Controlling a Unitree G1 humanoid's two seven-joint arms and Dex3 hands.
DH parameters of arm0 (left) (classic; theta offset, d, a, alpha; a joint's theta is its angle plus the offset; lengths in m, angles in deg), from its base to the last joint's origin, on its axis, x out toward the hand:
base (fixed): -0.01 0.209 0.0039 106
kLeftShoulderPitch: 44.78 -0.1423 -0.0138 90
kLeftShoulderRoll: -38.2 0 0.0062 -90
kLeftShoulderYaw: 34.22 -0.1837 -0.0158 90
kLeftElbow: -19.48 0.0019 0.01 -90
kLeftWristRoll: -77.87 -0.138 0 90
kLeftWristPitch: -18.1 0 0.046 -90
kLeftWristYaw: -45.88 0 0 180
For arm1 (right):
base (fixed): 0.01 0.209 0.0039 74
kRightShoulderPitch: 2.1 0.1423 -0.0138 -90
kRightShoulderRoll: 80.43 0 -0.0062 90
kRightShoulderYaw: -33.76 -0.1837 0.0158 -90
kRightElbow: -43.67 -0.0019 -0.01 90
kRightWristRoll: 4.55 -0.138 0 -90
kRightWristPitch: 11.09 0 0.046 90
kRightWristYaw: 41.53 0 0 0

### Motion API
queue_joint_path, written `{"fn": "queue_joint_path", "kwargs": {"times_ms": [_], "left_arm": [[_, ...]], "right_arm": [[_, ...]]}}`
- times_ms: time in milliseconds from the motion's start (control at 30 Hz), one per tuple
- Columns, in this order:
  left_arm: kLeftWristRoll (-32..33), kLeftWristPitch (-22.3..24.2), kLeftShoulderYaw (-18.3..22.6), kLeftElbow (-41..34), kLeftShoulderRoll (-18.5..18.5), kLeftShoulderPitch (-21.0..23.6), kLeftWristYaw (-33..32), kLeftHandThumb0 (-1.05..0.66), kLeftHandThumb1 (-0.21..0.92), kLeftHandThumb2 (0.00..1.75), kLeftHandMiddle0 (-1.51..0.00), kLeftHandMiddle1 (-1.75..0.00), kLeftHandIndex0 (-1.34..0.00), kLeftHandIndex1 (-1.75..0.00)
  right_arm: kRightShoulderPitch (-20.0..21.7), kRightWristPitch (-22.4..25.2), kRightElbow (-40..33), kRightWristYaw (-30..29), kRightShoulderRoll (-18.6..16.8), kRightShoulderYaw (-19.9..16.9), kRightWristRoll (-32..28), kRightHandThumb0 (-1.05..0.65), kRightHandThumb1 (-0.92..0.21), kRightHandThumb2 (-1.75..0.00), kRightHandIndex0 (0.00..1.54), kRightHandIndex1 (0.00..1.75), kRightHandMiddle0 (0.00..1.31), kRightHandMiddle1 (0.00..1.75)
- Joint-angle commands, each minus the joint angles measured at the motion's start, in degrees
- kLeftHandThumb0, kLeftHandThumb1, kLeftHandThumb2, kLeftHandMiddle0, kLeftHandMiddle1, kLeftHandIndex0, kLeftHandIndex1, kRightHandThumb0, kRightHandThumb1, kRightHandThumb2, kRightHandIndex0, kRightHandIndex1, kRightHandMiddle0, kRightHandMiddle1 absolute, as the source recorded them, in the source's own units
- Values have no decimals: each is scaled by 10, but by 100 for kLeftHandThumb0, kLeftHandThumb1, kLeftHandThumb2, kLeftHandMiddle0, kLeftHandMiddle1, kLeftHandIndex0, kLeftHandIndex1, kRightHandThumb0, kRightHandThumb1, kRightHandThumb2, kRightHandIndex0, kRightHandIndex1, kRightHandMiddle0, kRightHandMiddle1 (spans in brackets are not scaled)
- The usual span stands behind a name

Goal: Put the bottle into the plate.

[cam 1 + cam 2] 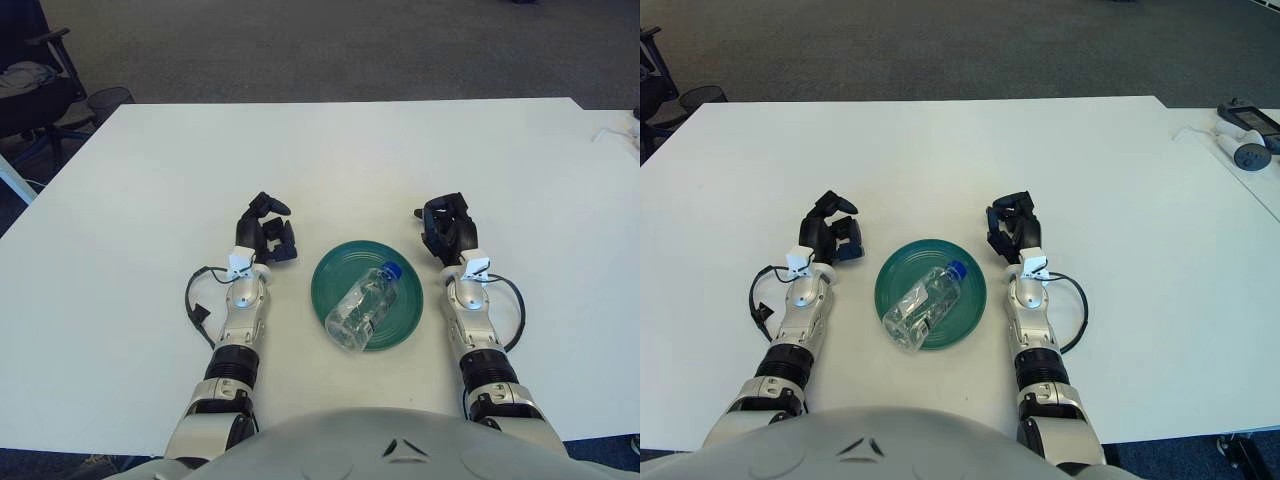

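Observation:
A clear plastic bottle [366, 306] with a blue cap lies on its side in the green plate [335, 275], its base sticking out over the near rim. My left hand [266, 229] shows just left of the plate, fingers loosely curled and holding nothing. To the right of the plate is my right hand [446, 228], fingers also curled and empty. Neither hand touches the bottle or the plate.
The white table [320, 160] stretches far beyond the plate. A white cable and small devices [1240, 140] lie on an adjoining table at the far right. A dark chair [30, 80] and a mesh bin [108, 98] stand off the table's far left corner.

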Motion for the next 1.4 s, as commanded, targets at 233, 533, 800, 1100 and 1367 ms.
{"fn": "queue_joint_path", "kwargs": {"times_ms": [233,533,800,1100,1367], "left_arm": [[0,-13,6,6,8,11,-4,-60,4,166,-124,-175,-84,-175],[13,7,9,-7,4,10,2,-61,3,167,-125,-175,-85,-175],[14,-2,12,-6,1,11,-1,-60,4,166,-126,-175,-85,-175],[9,-11,13,-2,-1,14,-10,-59,5,164,-127,-175,-83,-175],[8,-11,12,0,1,16,-10,-60,5,165,-126,-175,-84,-175]], "right_arm": [[-41,34,-6,-2,-4,-5,-5,-35,-92,-49,37,109,22,172],[-48,45,-26,-5,-6,-4,-3,-35,-92,-49,37,108,22,172],[-53,53,-38,-12,-6,-3,2,-35,-92,-49,38,108,23,172],[-53,36,-34,-27,-4,-5,14,-35,-92,-48,39,109,23,171],[-58,32,-38,-59,-2,1,44,-35,-92,-48,37,108,23,171]]}}
